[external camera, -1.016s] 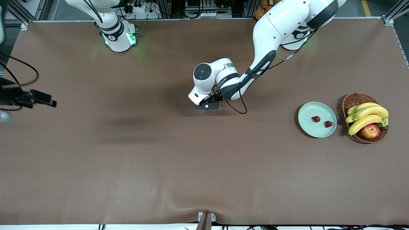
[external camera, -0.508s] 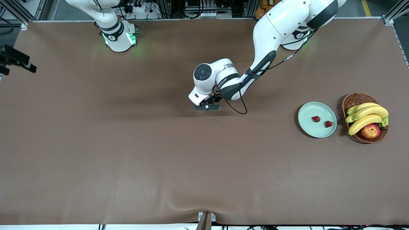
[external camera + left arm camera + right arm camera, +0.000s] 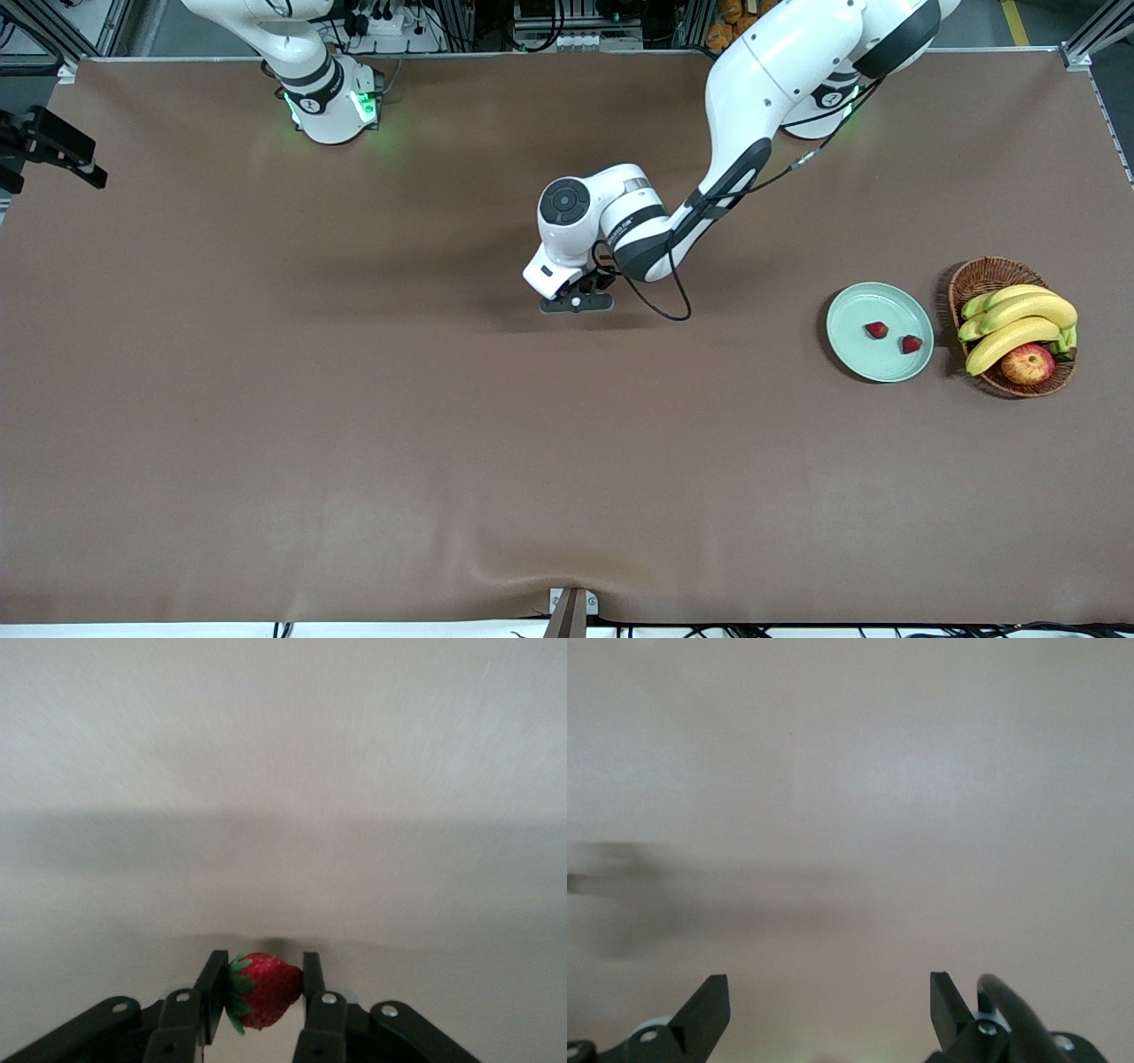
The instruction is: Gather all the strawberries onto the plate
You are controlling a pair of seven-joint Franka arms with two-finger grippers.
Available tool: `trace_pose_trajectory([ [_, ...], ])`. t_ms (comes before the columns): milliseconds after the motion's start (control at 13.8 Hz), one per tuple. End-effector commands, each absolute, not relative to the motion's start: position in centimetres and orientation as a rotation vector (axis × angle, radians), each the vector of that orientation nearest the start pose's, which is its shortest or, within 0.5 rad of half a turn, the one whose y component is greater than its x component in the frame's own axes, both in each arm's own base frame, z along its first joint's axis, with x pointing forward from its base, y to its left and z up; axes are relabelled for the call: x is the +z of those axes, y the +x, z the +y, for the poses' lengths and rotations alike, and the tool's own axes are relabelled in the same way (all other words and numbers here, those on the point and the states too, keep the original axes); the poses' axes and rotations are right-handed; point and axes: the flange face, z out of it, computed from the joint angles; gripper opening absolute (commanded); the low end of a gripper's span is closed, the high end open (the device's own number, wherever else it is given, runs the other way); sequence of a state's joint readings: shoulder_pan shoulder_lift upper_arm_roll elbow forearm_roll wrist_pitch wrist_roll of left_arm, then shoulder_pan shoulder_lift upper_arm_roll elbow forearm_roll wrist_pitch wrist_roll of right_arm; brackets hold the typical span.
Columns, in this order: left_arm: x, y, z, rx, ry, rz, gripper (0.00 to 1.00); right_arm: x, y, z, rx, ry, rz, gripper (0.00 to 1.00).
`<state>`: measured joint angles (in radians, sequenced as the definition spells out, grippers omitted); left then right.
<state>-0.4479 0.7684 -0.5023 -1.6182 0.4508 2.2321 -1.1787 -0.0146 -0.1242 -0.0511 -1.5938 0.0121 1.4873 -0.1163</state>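
Note:
My left gripper (image 3: 576,302) is low over the middle of the table. In the left wrist view it (image 3: 261,988) is shut on a red strawberry (image 3: 266,990) with a green leafy top, held sideways between the fingers close to the cloth. In the front view the hand hides this strawberry. The pale mint-green plate (image 3: 855,310) lies toward the left arm's end of the table and holds two strawberries (image 3: 876,330) (image 3: 912,344). My right gripper (image 3: 828,1010) is open and empty. In the front view it (image 3: 55,147) shows at the table's edge at the right arm's end.
A brown wicker basket (image 3: 985,275) stands beside the plate, at the left arm's end. It holds bananas (image 3: 1019,323) and a red-yellow apple (image 3: 1028,363). A brown cloth (image 3: 443,425) covers the table.
My right gripper has moved away from the front camera along the table's edge, toward its base. My left gripper has barely shifted, still around the strawberry.

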Motion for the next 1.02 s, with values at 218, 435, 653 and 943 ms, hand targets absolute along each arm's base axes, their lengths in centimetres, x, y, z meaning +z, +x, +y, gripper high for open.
trace_pose_trajectory([
  [218, 32.6, 49.1, -46.9, -0.128, -3.074, -0.285, 0.10, 66.7, 50.5, -4.0, -0.033, -3.148, -0.055, 1.00],
  [435, 35.1, 52.7, -42.1, -0.149, -3.039, -0.395, 0.10, 66.5, 50.5, -4.2, -0.021, -3.146, -0.050, 1.00],
  [653, 36.1, 56.1, -35.6, -0.109, -2.970, -0.465, 0.10, 66.4, 50.6, -4.2, -0.019, -3.144, -0.050, 1.00],
  [943, 34.6, 58.8, -26.4, 0.017, -2.864, -0.574, 0.10, 66.0, 50.7, -4.8, -0.008, -3.135, -0.027, 1.00],
])
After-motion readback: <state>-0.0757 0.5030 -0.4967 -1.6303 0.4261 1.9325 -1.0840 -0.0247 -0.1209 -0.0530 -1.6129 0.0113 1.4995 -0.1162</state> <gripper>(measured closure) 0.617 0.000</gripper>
